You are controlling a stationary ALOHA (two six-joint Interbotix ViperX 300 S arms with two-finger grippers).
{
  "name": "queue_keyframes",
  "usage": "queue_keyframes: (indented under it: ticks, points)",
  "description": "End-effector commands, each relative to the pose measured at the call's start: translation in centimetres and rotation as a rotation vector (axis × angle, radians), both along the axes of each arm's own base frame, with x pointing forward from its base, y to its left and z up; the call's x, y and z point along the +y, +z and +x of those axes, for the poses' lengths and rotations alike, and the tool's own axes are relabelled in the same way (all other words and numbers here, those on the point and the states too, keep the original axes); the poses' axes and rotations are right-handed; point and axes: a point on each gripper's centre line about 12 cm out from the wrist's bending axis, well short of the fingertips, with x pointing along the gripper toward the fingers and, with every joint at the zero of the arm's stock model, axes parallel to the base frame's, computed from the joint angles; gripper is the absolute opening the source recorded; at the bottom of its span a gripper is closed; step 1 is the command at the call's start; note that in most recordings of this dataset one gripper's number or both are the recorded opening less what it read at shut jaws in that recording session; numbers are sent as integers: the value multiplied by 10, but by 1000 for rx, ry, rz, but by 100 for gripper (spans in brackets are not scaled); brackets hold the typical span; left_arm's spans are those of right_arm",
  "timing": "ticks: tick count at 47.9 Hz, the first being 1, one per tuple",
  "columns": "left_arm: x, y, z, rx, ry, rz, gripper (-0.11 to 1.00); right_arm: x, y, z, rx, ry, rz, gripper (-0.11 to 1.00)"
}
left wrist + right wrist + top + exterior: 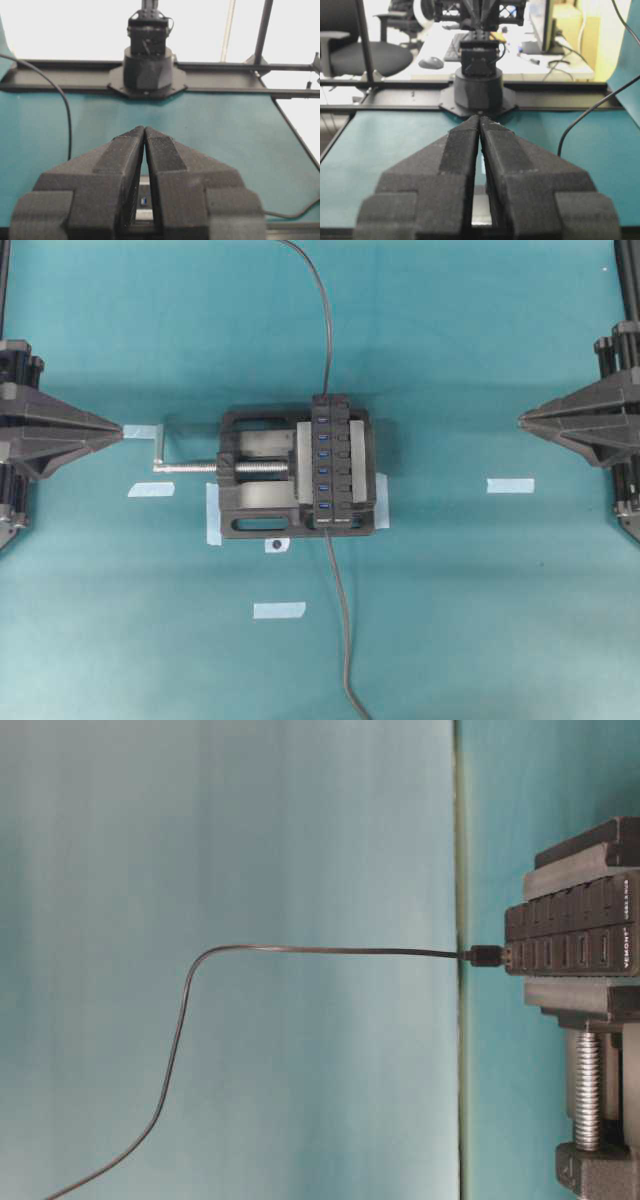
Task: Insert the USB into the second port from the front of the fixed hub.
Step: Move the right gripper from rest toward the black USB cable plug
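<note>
Both the left end effector (120, 428) and right end effector (522, 420) are clenched, empty, and well apart from the fixed hub (325, 462) between them. Only the table-level view shows the USB (487, 956) seated in the hub's end.

1 hub (335, 462), 1 vise (262, 475), 2 cables (343, 630), 7 blue ports (324, 461), 7 tape strips (279, 610), 2 end effectors (122, 429)

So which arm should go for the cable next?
Right, marginally. Both the right gripper and left gripper sit shut and parked, but the hub and cable lie nearer the right, and the vise screw sticks out leftward.
</note>
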Motion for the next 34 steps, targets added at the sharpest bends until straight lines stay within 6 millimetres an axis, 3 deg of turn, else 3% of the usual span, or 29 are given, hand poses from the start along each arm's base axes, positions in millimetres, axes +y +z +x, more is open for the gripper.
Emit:
queue_keyframes:
  ticks: [1,4,9,21,34]
  points:
    - [0,6,2,-28,1,8,13,-1,1,0,-15,-7,1,16]
    - [0,7,2,-31,1,8,12,-2,3,-1,-31,-8,6,18]
    - [0,10,2,-38,1,6,0,-4,3,-4,-39,-16,27,7]
    - [0,6,4,-17,-1,6,0,-8,4,-4,-28,-31,94,1]
    - [-3,-2,15,65,-17,-13,0,-12,0,8,158,-59,102,1]
